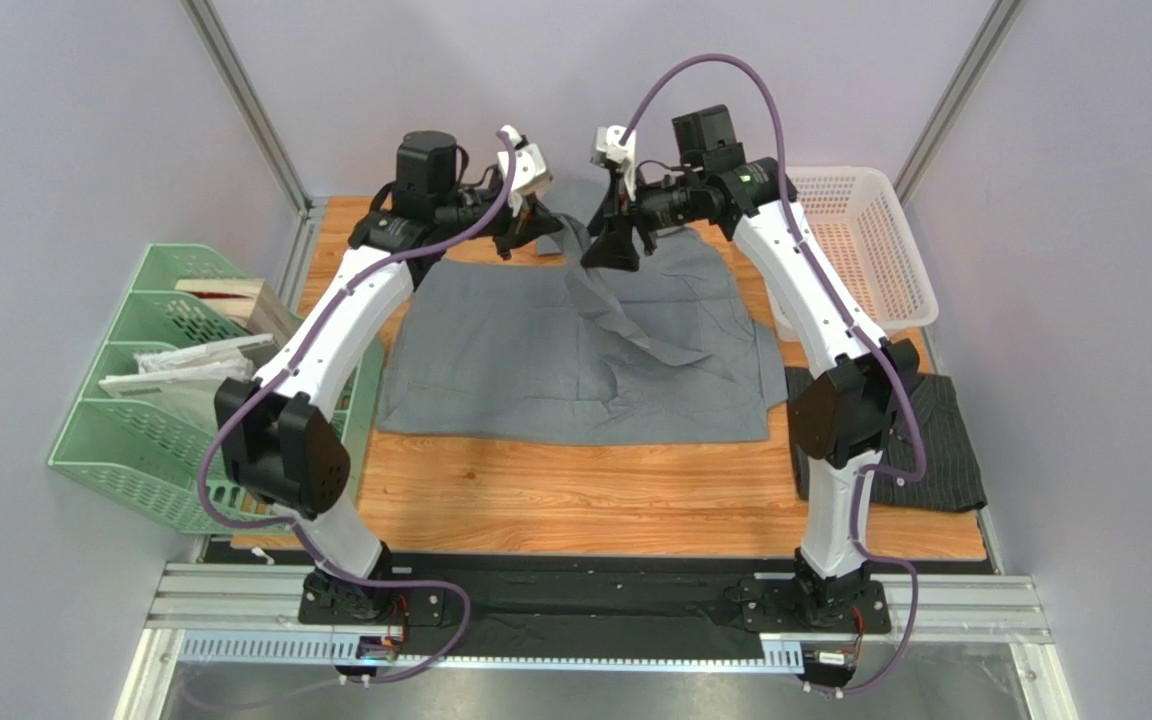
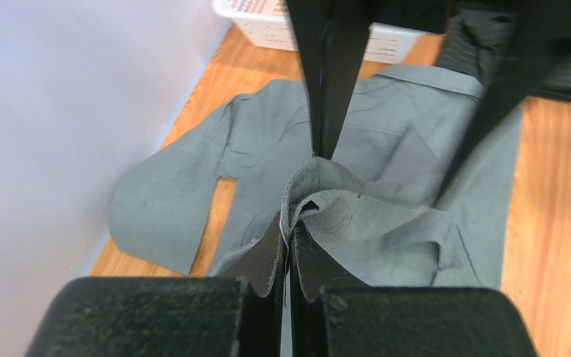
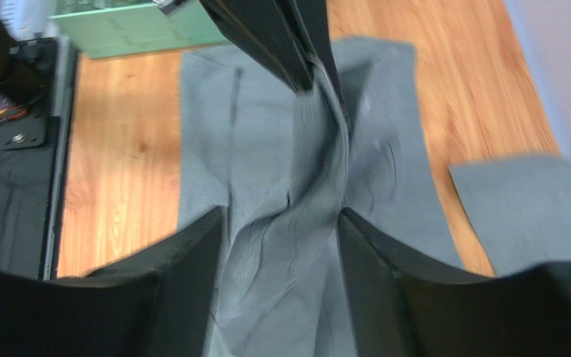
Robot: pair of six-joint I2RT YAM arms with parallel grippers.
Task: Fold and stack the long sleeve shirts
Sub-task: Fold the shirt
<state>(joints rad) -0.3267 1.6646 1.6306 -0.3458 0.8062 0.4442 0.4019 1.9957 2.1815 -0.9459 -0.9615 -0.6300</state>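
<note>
Grey and charcoal: I count two shirts. The plain grey shirt lies spread on the wooden surface just left of the white mesh basket. The pinstriped charcoal shirt lies on the near side of that basket, partly under my right arm. I also count one basket, one green rack well left of it, and two claws. From overhead, the left claw and right claw hang close together left of the basket, and I cannot read their grip there. The wrist views show it. The left claw is pressed together on a raised fold of the grey shirt. The right claw stands spread, with the lifted ridge of cloth running between its fingers.
</note>
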